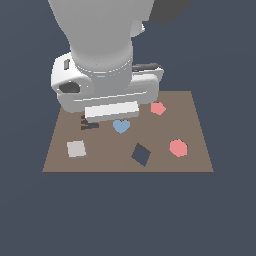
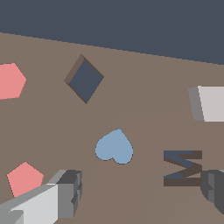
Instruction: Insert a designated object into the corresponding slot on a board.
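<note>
My gripper hangs spread and empty above the flat brown board, since the light-grey square block lies ungrasped, well apart from the diamond-turned navy slot.

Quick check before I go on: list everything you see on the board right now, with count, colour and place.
Board: 1, brown, on the dark blue ground.
Square block: 1, light grey, near the board's front corner at the exterior view's left.
Square hole: 1, dark navy, turned like a diamond, front middle.
Heart: 1, blue, board centre.
Hexagon: 1, pink, exterior view's right.
Pentagon: 1, pink, toward the back.
M shape: 1, dark brown, beside the heart.
Gripper: 1, grey fingers apart, empty, above the heart and M shape.
Arm: 1, white.
</note>
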{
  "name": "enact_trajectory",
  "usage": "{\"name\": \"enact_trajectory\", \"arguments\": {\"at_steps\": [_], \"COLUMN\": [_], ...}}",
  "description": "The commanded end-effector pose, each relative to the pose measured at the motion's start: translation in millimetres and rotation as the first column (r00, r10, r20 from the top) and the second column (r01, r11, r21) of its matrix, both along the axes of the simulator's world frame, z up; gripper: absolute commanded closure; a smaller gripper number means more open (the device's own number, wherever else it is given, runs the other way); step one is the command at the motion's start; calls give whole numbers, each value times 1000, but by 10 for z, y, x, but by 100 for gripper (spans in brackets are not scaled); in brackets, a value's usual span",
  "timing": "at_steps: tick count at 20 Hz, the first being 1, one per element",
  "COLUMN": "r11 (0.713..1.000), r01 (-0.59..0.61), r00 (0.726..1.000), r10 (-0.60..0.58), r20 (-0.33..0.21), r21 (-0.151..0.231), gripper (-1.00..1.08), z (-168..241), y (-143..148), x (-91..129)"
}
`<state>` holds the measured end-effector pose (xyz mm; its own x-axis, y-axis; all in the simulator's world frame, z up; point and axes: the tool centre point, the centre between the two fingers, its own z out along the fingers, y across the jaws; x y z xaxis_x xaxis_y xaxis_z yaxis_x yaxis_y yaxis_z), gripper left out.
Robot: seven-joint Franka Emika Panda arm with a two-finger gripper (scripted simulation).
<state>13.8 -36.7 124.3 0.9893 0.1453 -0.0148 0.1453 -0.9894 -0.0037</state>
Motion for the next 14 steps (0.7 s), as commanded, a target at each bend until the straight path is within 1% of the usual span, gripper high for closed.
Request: {"name": "enact_trajectory", "arguments": {"at_steps": [1,8,14], "r11": [1000,994,987], "r01": [-28,-109,-160], "r00": [1000,994,987], "r10": [28,109,160], "r20": [2,8,12], "r21": [0,-1,-1], "gripper": [-92,-92,-92], "z": [-109,-416,-605], "y": [-175,-654,-939], "x": [76,345,546]}}
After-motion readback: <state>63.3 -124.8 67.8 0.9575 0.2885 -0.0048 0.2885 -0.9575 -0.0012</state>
